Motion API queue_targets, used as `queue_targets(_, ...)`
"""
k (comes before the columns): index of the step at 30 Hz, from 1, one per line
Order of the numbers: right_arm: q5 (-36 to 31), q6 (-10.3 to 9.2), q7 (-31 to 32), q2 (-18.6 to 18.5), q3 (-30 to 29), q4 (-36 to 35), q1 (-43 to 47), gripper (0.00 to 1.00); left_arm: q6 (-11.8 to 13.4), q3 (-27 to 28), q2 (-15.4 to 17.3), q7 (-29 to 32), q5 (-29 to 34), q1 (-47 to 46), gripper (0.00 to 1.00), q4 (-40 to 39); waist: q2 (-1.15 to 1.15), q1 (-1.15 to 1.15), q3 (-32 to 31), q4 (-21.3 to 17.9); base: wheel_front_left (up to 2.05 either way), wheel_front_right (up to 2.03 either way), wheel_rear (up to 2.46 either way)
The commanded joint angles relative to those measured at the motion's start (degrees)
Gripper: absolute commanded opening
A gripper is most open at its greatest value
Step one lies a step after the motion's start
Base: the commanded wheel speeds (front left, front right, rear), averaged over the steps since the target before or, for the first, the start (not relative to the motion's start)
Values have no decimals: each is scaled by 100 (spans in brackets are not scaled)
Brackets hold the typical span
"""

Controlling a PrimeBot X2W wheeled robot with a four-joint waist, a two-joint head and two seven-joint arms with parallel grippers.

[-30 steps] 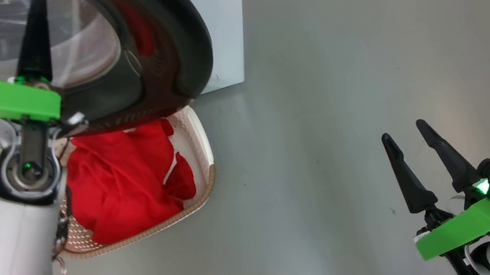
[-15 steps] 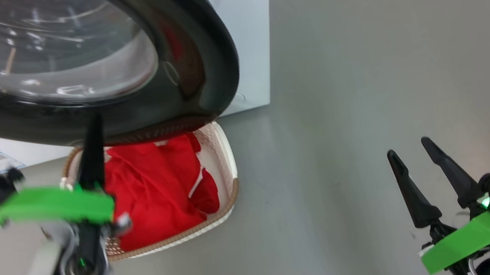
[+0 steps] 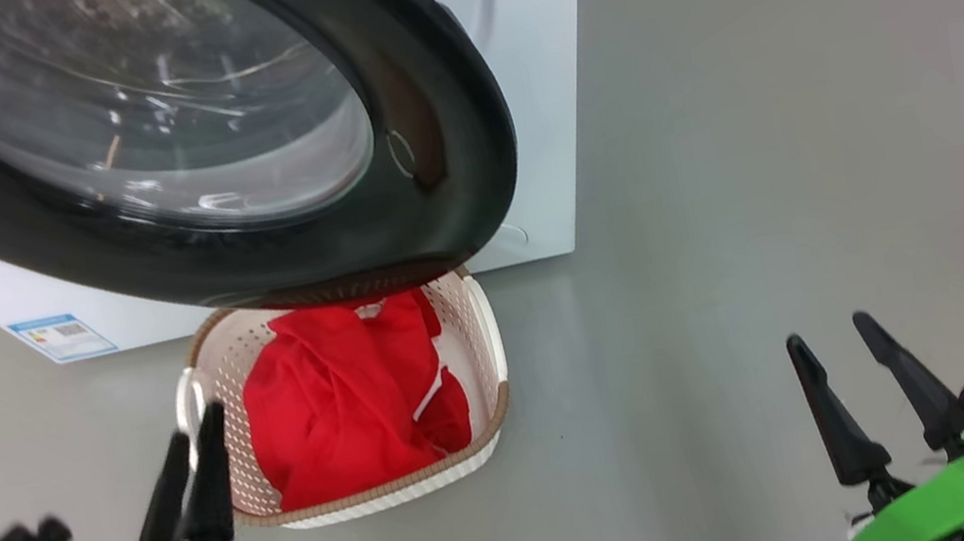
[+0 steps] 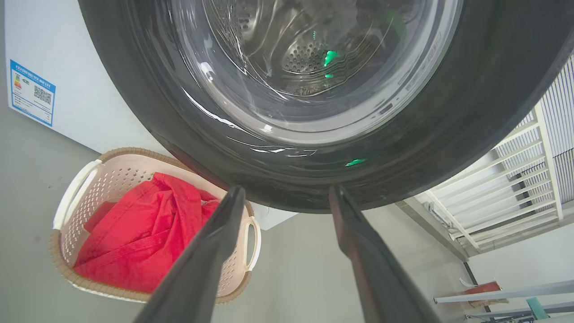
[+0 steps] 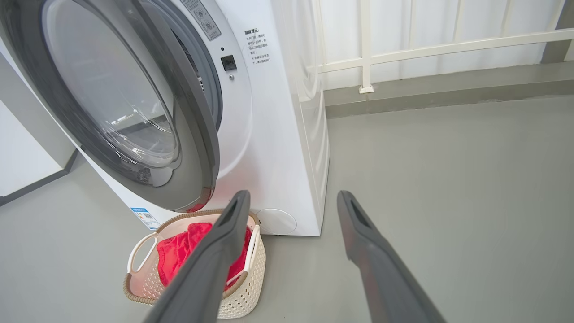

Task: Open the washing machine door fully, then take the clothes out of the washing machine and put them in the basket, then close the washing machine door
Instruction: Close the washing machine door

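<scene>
We are holding the left gripper (image 4: 287, 190) spread and empty just beside the basket (image 3: 488, 341), and the right gripper (image 3: 826, 331) likewise spread, well apart. The clothes (image 3: 338, 410) are lying in the basket; the door (image 3: 441, 119) is overhanging it, hiding its far rim. The right wrist is showing the door standing open off the washer (image 5: 278, 134); the left wrist is showing a drum (image 4: 309, 58) blurred behind glass.

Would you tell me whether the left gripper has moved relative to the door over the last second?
Yes: the left gripper has pulled back from the door; its tips now lie beside the basket, at its handle.
</scene>
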Motion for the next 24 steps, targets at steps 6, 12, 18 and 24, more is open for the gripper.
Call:
queue_targets(6, -105, 19, -37, -21, -10, -128, 217, 100, -36, 849, 67, -69, 1213, 775, 100, -431, 0, 0, -201, 73, 0, 0, 0)
queue_targets(12, -131, 19, -37, -21, -151, -168, 366, 100, -36, 1481, -267, -69, 2274, 1306, 100, -678, 0, 0, -250, 108, 0, 0, 0)
queue_targets(18, -163, 19, -37, -21, -220, -199, 429, 100, -36, 1894, -464, -69, 3046, 1642, 100, -909, 0, 0, -255, 87, 0, 0, 0)
queue_targets(24, -170, 19, -37, -21, -289, -217, 471, 100, -36, 2443, -664, -70, 4198, 1948, 100, -1331, 0, 0, -261, 79, 0, 0, 0)
